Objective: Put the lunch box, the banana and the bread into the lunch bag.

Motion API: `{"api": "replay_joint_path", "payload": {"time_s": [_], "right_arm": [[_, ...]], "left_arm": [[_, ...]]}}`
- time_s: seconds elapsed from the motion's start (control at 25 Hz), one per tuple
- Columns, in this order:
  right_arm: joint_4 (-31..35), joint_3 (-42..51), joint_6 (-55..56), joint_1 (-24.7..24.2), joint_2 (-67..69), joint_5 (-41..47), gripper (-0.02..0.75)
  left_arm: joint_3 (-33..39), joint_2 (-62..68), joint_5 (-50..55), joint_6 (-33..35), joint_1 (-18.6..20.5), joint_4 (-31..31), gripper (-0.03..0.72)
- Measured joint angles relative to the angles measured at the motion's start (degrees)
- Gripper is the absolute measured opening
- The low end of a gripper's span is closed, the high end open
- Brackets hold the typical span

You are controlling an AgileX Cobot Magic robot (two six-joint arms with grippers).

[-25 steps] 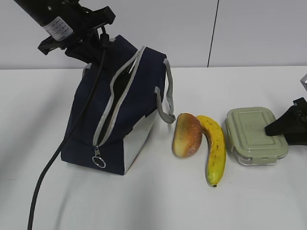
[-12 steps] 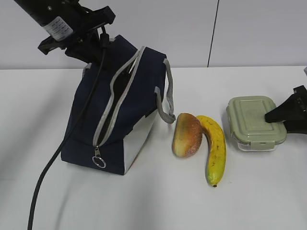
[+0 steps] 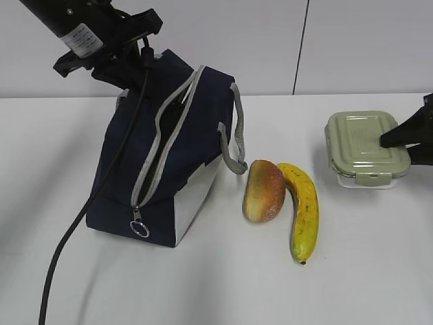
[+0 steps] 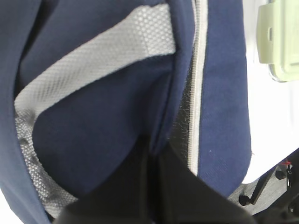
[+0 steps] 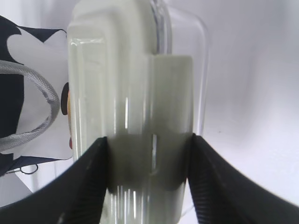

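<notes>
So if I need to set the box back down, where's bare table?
Bare tabletop lies right of the banana, under the lifted lunch box, and along the front. It's crowded between the lunch bag and the bread.

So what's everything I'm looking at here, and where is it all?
lunch bag: one, navy blue with white side panel and grey zipper, left side of the table, zipper open
bread: one, orange-brown, on the table right of the bag, touching the banana
banana: one, yellow, beside the bread on its right
lunch box: one, clear with pale green lid, at the far right, lifted and tilted
table: one, white
left gripper: one, black, shut on the bag's blue fabric at its top
right gripper: one, black, clamped across the lunch box
</notes>
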Motion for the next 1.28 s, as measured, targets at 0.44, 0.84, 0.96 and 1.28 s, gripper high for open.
{"api": "replay_joint_path", "payload": {"time_s": [0.44,0.84,0.96,1.28], "right_arm": [[4.4,0.0,5.3,4.9,-5.3,0.3,0.376],[5.6,-11.1,16.3,14.3,-5.3,1.2,0.375],[5.6,-16.4,21.2,17.4,-5.3,1.7,0.375],[5.5,-25.1,30.6,24.8,-5.3,3.1,0.375]], "left_arm": [[0.0,0.0,0.0,0.0,0.0,0.1,0.000],[0.0,0.0,-0.5,-0.1,0.0,0.1,0.000],[0.0,0.0,-1.0,-0.4,0.1,0.1,0.000],[0.0,0.0,-1.3,-1.1,0.1,0.0,0.000]]}}
